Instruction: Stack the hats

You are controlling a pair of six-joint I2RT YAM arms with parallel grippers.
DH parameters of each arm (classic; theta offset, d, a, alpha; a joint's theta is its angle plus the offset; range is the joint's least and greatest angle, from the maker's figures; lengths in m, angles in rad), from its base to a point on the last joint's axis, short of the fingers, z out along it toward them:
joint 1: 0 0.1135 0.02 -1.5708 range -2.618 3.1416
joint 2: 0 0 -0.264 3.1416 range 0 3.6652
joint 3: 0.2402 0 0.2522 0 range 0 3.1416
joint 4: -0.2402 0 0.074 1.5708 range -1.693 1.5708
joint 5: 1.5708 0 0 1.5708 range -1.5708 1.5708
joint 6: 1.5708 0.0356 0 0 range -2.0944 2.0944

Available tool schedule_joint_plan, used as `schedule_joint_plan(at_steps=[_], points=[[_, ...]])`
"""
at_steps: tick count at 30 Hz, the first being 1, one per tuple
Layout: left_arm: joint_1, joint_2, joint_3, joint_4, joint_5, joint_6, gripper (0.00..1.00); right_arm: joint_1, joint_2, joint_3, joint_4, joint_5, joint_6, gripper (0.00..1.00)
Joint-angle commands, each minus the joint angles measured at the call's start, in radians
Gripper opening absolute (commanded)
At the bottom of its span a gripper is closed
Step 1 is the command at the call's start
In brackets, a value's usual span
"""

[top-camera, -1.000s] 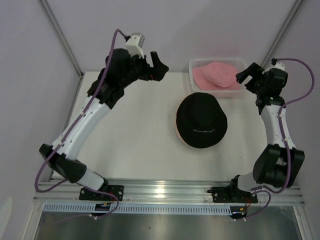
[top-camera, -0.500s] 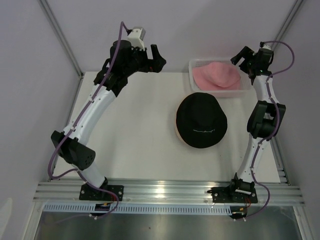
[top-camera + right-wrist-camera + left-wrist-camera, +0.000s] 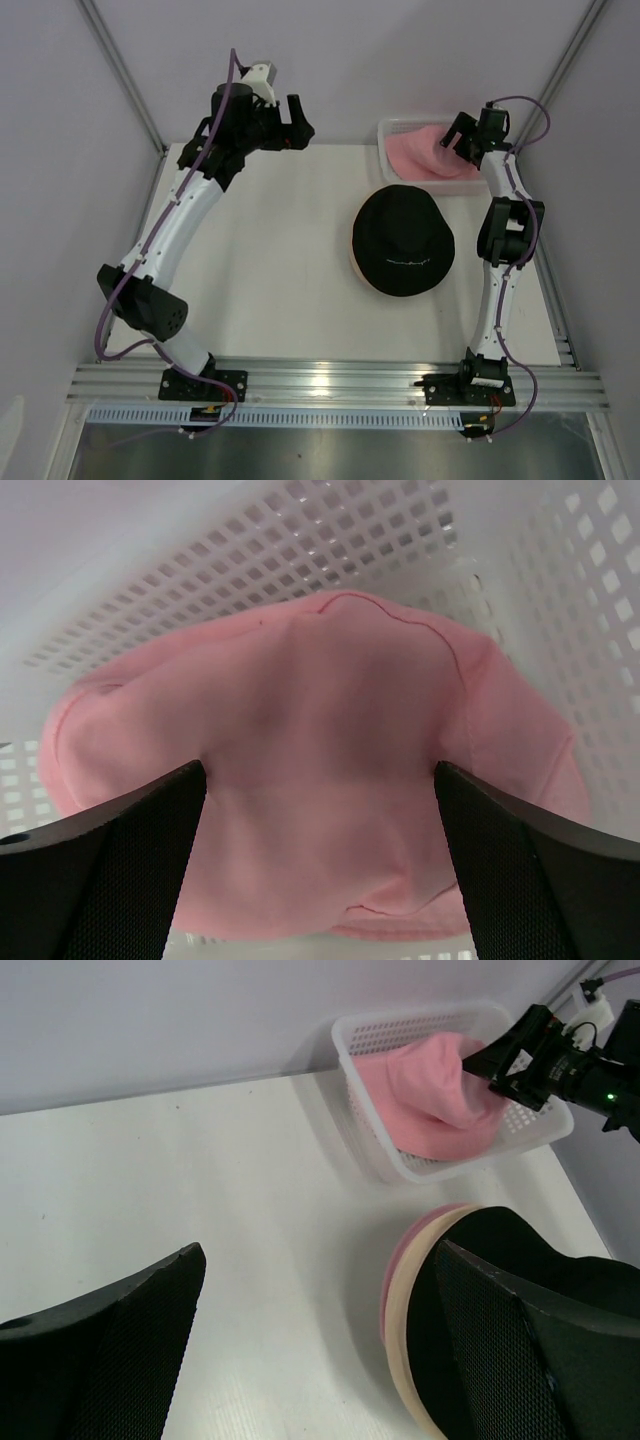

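Note:
A black hat [image 3: 403,242] with small white lettering tops a pile on the table. Under it show a beige brim [image 3: 405,1360] and a pink brim [image 3: 388,1290]. Another pink hat [image 3: 310,770] lies in the white perforated bin [image 3: 385,130] at the back right. My right gripper [image 3: 450,140] is down in the bin, open, with its fingers [image 3: 100,880] just short of that hat's crown. My left gripper [image 3: 300,118] hangs open and empty above the back left of the table, well clear of the pile.
The bin [image 3: 350,1050] stands against the back wall, just behind the pile. Metal frame posts [image 3: 125,75] rise at the back corners. The right arm [image 3: 497,225] stretches upright along the table's right side.
The right arm has reached out and brought its gripper left and down over the pink hat in the bin. The left gripper has drifted a little left and back.

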State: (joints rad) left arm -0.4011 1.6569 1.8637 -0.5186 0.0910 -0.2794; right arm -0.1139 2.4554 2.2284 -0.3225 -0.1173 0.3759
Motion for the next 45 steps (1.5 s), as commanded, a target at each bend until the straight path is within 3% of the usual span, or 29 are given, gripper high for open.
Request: schedule_joint_plan(at_steps=[1,4,11,16,24,28,29,31,32,33,34,35,40,45], points=[[0.039,-0.031,-0.006,0.000,0.029,-0.020,1.00,-0.003,-0.009,0.025,-0.046,0.074,-0.057,0.99],[0.056,-0.019,-0.012,0.005,0.067,-0.050,0.99,-0.004,0.019,0.048,-0.056,0.047,-0.034,1.00],[0.059,-0.006,-0.005,-0.004,0.131,-0.072,0.99,0.020,-0.016,0.001,0.140,-0.140,0.156,0.96],[0.059,-0.005,-0.001,-0.012,0.159,-0.070,0.99,0.072,-0.078,-0.038,0.195,-0.108,0.152,0.98],[0.062,-0.022,-0.021,-0.024,0.136,-0.035,0.99,0.151,-0.067,0.005,0.083,0.014,0.005,0.97],[0.068,-0.031,-0.034,-0.027,0.125,-0.032,1.00,0.161,-0.046,0.027,0.004,0.089,-0.052,0.76],[0.070,-0.034,-0.038,-0.027,0.125,-0.032,0.99,0.161,-0.044,0.034,-0.007,0.111,-0.058,0.61],[0.074,-0.040,-0.044,-0.027,0.124,-0.029,0.99,0.161,-0.052,0.040,-0.024,0.185,-0.081,0.48],[0.076,-0.042,-0.043,-0.027,0.122,-0.029,0.99,0.161,-0.053,0.048,-0.026,0.198,-0.095,0.33],[0.077,-0.042,-0.044,-0.026,0.121,-0.026,1.00,0.161,-0.055,0.057,-0.026,0.224,-0.106,0.24],[0.077,-0.043,-0.046,-0.026,0.121,-0.024,1.00,0.161,-0.055,0.068,-0.035,0.232,-0.126,0.06],[0.077,-0.043,-0.046,-0.024,0.121,-0.023,0.99,0.161,-0.055,0.104,-0.041,0.234,-0.132,0.00],[0.081,-0.029,-0.025,-0.015,0.124,-0.004,0.99,0.161,-0.088,0.214,-0.073,0.170,-0.137,0.00],[0.081,0.038,0.122,-0.076,0.154,0.025,1.00,0.164,-0.223,0.260,-0.064,0.062,-0.144,0.00]])
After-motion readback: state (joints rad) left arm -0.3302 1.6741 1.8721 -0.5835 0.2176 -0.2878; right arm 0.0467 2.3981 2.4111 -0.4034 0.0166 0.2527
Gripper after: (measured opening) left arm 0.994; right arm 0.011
